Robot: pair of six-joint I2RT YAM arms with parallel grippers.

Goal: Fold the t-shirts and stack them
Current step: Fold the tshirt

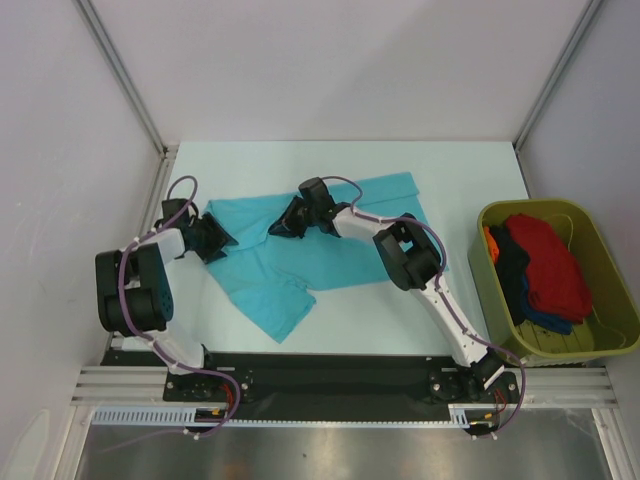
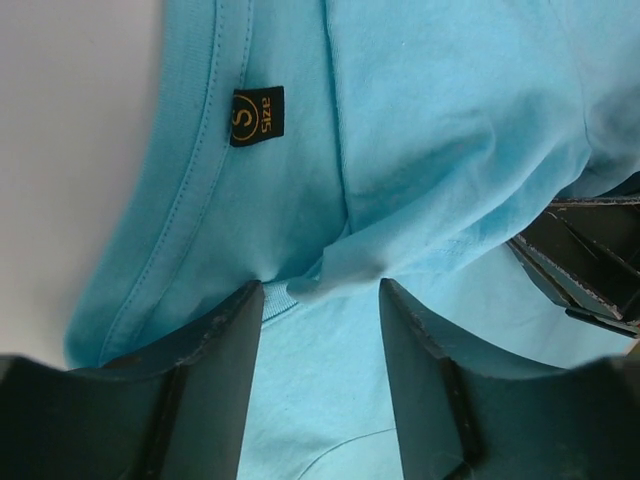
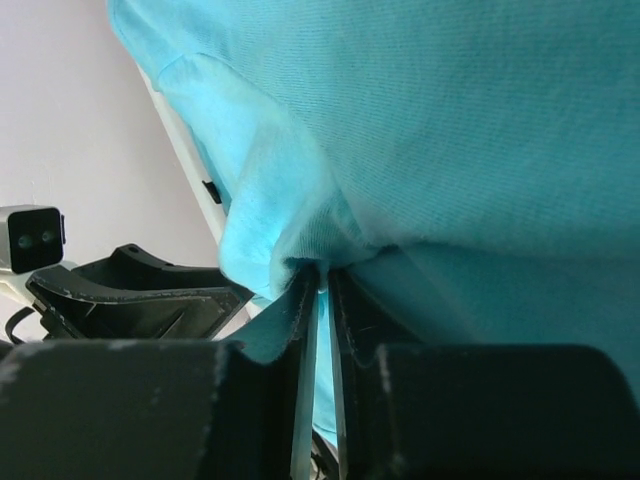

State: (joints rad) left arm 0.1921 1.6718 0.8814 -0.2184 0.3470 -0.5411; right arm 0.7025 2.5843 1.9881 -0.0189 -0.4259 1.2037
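A turquoise t-shirt point(image 1: 268, 288) lies crumpled across the middle of the table. Its collar and small dark size label point(image 2: 257, 116) show in the left wrist view. My left gripper point(image 1: 216, 239) sits at the shirt's left edge by the collar. Its jaws point(image 2: 320, 300) are open, with turquoise cloth lying between the fingers and a raised fold at their tips. My right gripper point(image 1: 284, 223) is on the shirt's upper middle, shut point(image 3: 325, 275) on a pinched fold of the turquoise cloth that bunches above the fingertips. The two grippers are close together.
An olive-green tub point(image 1: 548, 205) stands at the right edge, holding a red shirt point(image 1: 548, 262), a dark blue one point(image 1: 515, 278) and an orange one point(image 1: 490, 240). White walls close in the table on three sides. The other gripper point(image 2: 580, 260) shows at the right of the left wrist view.
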